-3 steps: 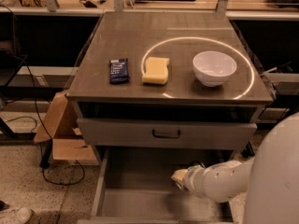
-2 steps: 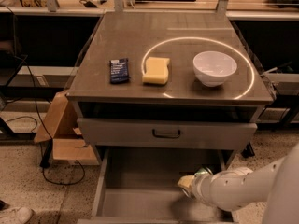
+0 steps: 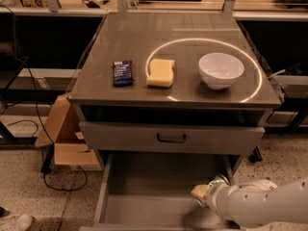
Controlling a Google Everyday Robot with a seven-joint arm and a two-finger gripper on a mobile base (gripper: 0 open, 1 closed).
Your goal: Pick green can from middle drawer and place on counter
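One claw [image 3: 201, 193] is in view, at the end of a white arm [image 3: 255, 203] that reaches in from the lower right. It sits low inside the open middle drawer [image 3: 144, 177], at the drawer's right side and toward its front.

Claw state: has hold of the can. The pale tip shows, but not how far open the claw is.

Green can [image 3: 218, 181]: a small green-and-silver patch shows just behind the claw, close against the drawer's right wall. It is held by the claw.

Drawer floor to the left of the claw is bare.

Above the drawer is a closed drawer front [image 3: 120, 137] with a dark handle, and above that the desk [image 3: 192, 30]. It carries a dark snack packet [image 3: 122, 72], a yellow sponge [image 3: 160, 73] and a white bowl [image 3: 221, 70].

Assessment: the step in hand is the pick, and the can has not left the drawer. Placing has not begun.

Next move, as judged: keep hold of the can, lift it straight up clear of the drawer wall, then draw it outward so it passes the closed front overhanging the drawer. The desk offers free surface forward of the packet, sponge and bowl, and behind them.
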